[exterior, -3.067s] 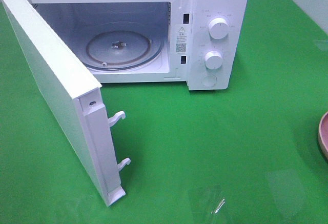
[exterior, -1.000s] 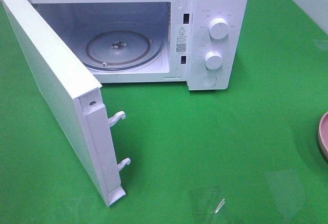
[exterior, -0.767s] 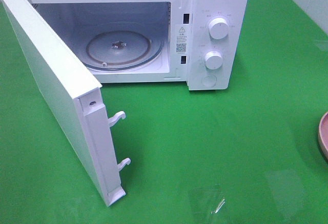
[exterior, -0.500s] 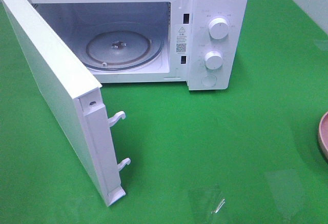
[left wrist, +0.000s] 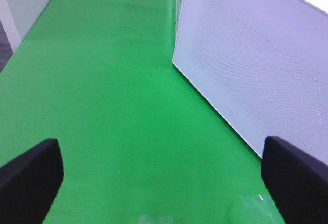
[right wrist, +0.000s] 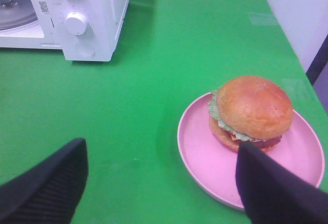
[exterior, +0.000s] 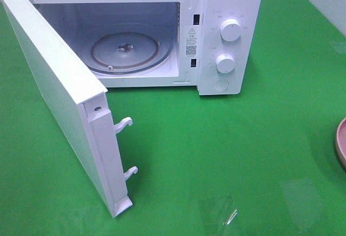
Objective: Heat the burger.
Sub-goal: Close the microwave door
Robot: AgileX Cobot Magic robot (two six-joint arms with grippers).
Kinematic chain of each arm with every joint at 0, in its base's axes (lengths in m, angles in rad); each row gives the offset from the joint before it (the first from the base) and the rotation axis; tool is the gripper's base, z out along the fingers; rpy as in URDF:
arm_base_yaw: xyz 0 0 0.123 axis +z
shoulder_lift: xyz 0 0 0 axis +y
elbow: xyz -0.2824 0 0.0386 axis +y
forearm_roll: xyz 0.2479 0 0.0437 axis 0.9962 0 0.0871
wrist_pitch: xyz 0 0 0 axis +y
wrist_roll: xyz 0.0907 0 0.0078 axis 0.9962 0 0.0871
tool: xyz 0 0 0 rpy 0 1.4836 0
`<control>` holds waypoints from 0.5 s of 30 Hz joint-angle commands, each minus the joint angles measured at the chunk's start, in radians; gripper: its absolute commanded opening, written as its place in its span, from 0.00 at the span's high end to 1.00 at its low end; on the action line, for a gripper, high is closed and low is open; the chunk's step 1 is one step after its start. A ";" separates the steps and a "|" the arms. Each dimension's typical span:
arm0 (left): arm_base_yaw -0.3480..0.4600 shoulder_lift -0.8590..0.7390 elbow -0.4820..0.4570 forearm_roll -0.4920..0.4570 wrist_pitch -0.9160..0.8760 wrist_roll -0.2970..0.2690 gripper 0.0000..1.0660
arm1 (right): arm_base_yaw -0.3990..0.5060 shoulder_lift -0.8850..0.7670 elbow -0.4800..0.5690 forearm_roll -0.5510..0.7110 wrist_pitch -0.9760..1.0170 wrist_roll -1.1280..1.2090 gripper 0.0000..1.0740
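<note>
On the pink plate [right wrist: 205, 162], burger [right wrist: 251, 112] ahead of right end effector [right wrist: 164, 183], jaws spread wide, gripping nothing.

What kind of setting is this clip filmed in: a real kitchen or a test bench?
Most likely a staged test bench, not a kitchen: a white microwave with its door open stands on a plain green tabletop, with only a burger on a pink plate nearby.

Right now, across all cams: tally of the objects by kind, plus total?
Microwave: 1
Burger: 1
Pink plate: 1
Control knobs: 2, upper and lower
Total: 5
</note>
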 commanded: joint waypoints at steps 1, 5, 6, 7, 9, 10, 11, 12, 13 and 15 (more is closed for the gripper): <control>0.001 0.045 -0.025 0.002 -0.033 0.000 0.09 | -0.003 -0.027 0.000 0.004 -0.011 -0.009 0.29; 0.001 0.088 -0.025 0.001 -0.079 0.000 0.13 | -0.003 -0.027 0.000 0.004 -0.011 -0.009 0.29; 0.001 0.119 -0.025 -0.002 -0.120 0.000 0.17 | -0.003 -0.027 0.000 0.004 -0.011 -0.009 0.29; 0.001 0.119 -0.025 -0.002 -0.120 0.000 0.17 | -0.003 -0.027 0.000 0.004 -0.011 -0.009 0.29; 0.001 0.148 -0.025 -0.004 -0.156 0.000 0.20 | -0.003 -0.027 0.000 0.004 -0.011 -0.009 0.29; 0.001 0.175 -0.025 -0.004 -0.190 0.000 0.23 | -0.003 -0.027 0.000 0.004 -0.011 -0.009 0.29; 0.001 0.175 -0.025 -0.004 -0.190 0.000 0.23 | -0.003 -0.027 0.000 0.004 -0.011 -0.009 0.29; 0.001 0.204 -0.025 -0.004 -0.218 0.000 0.27 | -0.003 -0.027 0.000 0.004 -0.011 -0.009 0.29; 0.001 0.204 -0.025 -0.004 -0.218 0.000 0.27 | -0.003 -0.027 0.000 0.004 -0.011 -0.009 0.29; 0.001 0.236 -0.025 -0.004 -0.248 0.000 0.32 | -0.003 -0.027 0.000 0.004 -0.011 -0.009 0.29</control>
